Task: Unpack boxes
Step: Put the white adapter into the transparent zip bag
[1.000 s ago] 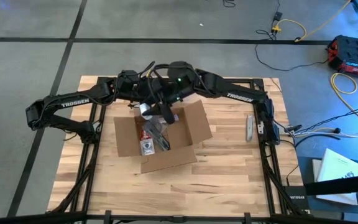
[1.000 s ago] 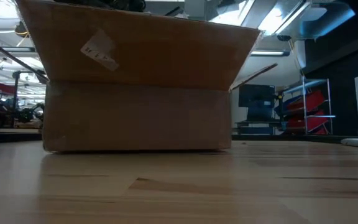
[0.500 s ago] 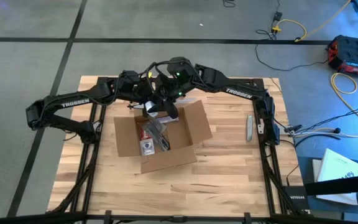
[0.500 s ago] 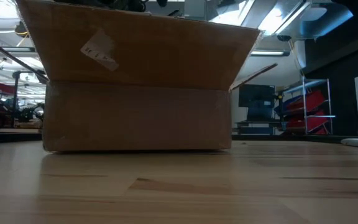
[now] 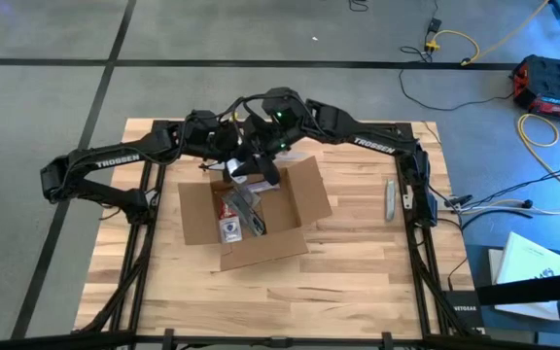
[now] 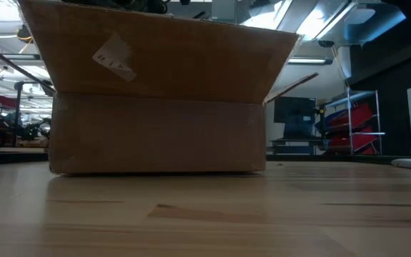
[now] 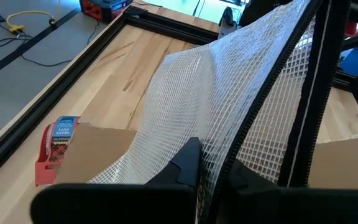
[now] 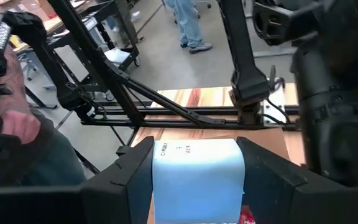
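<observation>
The brown cardboard box (image 5: 295,194) stands open in the middle of the table; it fills the low view (image 6: 155,121). Over its far side my left gripper (image 5: 224,167) is shut on a white mesh bag with a black zipper (image 7: 229,93). My right gripper (image 5: 258,175) is beside it, above the box, with a pale blue flat pack (image 8: 197,180) between its fingers. A small red-and-blue object (image 5: 229,228) and a clear bag lie inside the box. My left gripper (image 7: 207,155) pinches the mesh bag between its two fingers at a spot beside the zipper (image 7: 211,163). From there the mesh rises away from the fingers, drawn fairly straight. My right gripper (image 8: 196,149) has the pale blue pack's two side edges (image 8: 157,174) between its two fingers. The pack is clear of the box; its lower end is out of the picture.
A red-and-blue tape dispenser (image 7: 55,149) lies on the table beside a box flap (image 7: 98,155). A grey utility knife (image 5: 390,199) lies near the right edge. The black frame rails run round the table. People stand beyond the table (image 8: 188,25).
My right gripper has gone a little toward the table's far edge with the pale blue pack, then kept still. The box has stayed where it was.
</observation>
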`<state>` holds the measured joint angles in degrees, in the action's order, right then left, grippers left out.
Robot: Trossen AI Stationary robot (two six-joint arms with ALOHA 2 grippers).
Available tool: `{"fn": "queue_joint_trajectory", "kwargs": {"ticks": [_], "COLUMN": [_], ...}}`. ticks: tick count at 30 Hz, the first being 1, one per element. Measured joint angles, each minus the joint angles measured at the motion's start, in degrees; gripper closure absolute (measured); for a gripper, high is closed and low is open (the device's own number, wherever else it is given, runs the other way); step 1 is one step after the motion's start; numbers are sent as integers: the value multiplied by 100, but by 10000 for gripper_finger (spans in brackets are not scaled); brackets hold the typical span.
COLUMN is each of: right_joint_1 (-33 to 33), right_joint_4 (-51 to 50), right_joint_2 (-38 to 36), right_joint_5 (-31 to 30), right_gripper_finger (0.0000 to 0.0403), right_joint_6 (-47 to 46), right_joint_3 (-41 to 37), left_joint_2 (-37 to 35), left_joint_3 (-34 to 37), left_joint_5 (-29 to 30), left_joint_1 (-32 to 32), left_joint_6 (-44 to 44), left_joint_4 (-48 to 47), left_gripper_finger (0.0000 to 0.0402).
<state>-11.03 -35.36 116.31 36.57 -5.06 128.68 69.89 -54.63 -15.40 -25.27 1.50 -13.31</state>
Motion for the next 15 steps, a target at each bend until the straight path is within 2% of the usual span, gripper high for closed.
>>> {"fn": "queue_joint_trajectory", "kwargs": {"ticks": [2,7,11,15], "right_joint_1": [-2,-32,-67,-60], "right_joint_4": [331,1673,3091,3298], "right_joint_2": [-97,-732,-1394,-1667], "right_joint_5": [69,32,-494,-994], "right_gripper_finger": [222,222,222,222], "right_joint_6": [-108,-662,-1119,-1147], "right_joint_3": [-233,-1632,-2891,-3429], "left_joint_2": [0,0,0,0], "left_joint_3": [0,0,0,0], "left_joint_5": [0,2,1,0], "left_joint_1": [1,-1,-1,-1], "left_joint_6": [0,-2,0,0], "left_joint_4": [-8,-30,-67,-68], "left_gripper_finger": [402,402,402,402]}}
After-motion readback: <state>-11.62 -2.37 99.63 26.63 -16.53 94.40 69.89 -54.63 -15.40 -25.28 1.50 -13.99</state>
